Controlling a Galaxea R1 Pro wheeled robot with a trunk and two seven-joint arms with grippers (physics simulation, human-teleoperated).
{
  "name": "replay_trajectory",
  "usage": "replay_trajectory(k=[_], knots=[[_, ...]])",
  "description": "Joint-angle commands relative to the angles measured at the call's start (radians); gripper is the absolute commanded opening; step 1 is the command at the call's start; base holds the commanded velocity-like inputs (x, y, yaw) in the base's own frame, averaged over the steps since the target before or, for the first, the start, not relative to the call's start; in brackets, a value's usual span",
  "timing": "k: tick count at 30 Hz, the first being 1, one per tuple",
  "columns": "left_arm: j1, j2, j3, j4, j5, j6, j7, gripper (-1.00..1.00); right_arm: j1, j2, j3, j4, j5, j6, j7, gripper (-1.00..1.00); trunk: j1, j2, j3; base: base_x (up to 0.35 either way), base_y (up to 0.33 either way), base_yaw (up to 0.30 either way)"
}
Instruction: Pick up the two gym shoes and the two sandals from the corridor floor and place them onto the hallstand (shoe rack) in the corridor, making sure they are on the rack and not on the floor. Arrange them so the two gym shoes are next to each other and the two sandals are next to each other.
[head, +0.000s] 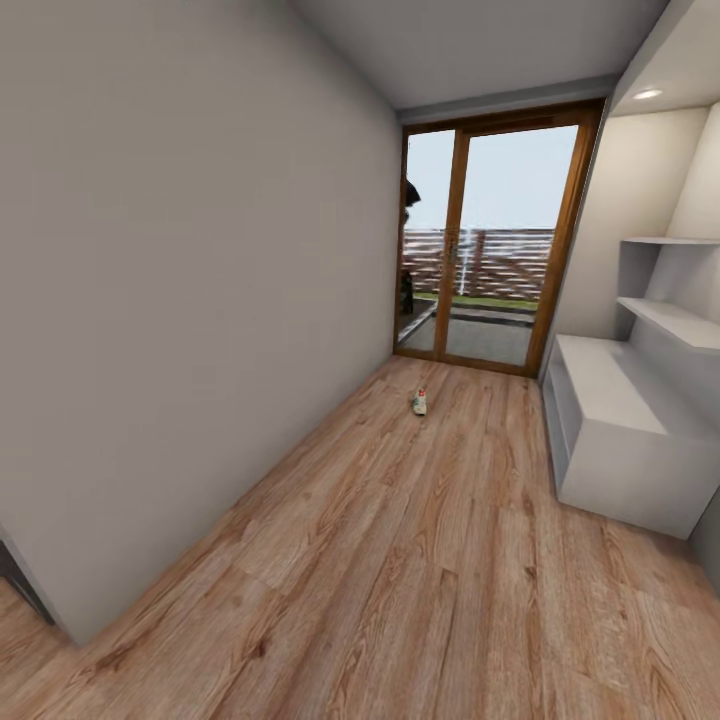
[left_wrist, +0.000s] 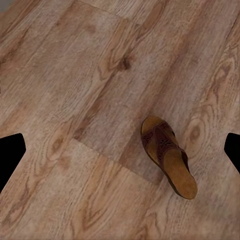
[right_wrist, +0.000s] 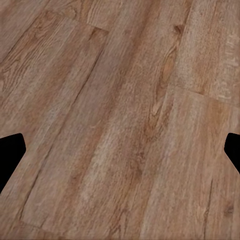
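**Q:** Status of the shoe task at this timestamp?

**A:** From what I can see, nothing is placed yet. The dark brown leather slip-on sandal with a tan footbed (left_wrist: 167, 156) lies flat, sole down, on the light brown wood-grain plank floor (left_wrist: 75, 100) under my left wrist camera. One white sneaker with a red heel patch (head: 419, 402) sits far down the corridor, near the wood-framed glass door (head: 490, 240). I see no second sandal or second sneaker. The top of the low pale grey-white shoe rack (head: 610, 390) along the right wall is bare; I can't see into its open compartments from this angle.

**Q:** Orientation of the sandal?

**A:** Its long axis runs diagonally across the planks; the strapped toe end lies toward the frame's centre, the open heel toward the lower corner. The sneaker is too small to read, though its red heel looks turned to the door.

**Q:** Hands?

**A:** Left hand (left_wrist: 120, 150) and right hand (right_wrist: 120, 150) both spread wide, holding nothing, only fingertips at the frame edges. I judge all four items remain.
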Motion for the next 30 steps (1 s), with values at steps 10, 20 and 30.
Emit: replay_trajectory(k=[10,20,30], knots=[[-0.001,0.000,0.001,0.001,0.001,-0.003,0.001,1.00,-0.001,0.000,-0.001,0.001,-0.001,-0.003,-0.001,1.00,0.000,-0.001,-0.001,0.000,0.009,0.000],[-0.001,0.000,0.001,0.001,0.001,-0.003,0.001,1.00,0.000,0.000,-0.001,0.001,0.000,-0.004,-0.001,1.00,0.000,-0.001,-0.001,0.000,0.001,0.000],[-0.001,-0.001,0.000,0.002,0.001,-0.003,0.001,1.00,-0.001,0.000,-0.001,0.001,0.001,-0.004,-0.001,1.00,0.000,-0.001,-0.001,0.000,0.000,0.000]])
